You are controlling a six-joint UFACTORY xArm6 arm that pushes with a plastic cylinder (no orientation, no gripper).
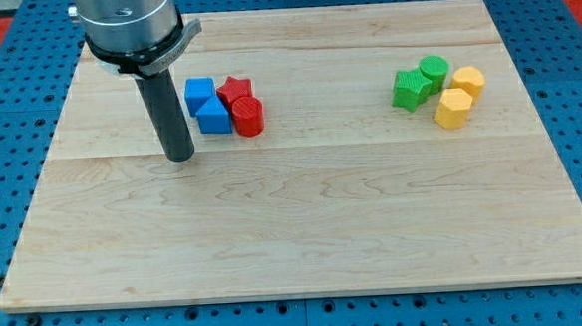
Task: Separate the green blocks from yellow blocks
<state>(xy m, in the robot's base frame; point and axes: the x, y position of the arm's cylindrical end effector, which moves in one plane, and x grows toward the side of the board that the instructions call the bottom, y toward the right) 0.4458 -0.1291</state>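
Observation:
A green star block (408,88) and a green cylinder (433,73) sit together at the view's upper right. Touching them on the right are two yellow blocks: a yellow hexagonal block (468,81) and a yellow block (453,108) just above it. My tip (180,157) rests on the board at the view's left, far from the green and yellow blocks and just left of the blue and red cluster.
A blue cube (199,92), a blue triangular block (214,116), a red star block (234,89) and a red cylinder (248,115) cluster right of my tip. The wooden board (304,222) lies on a blue pegboard.

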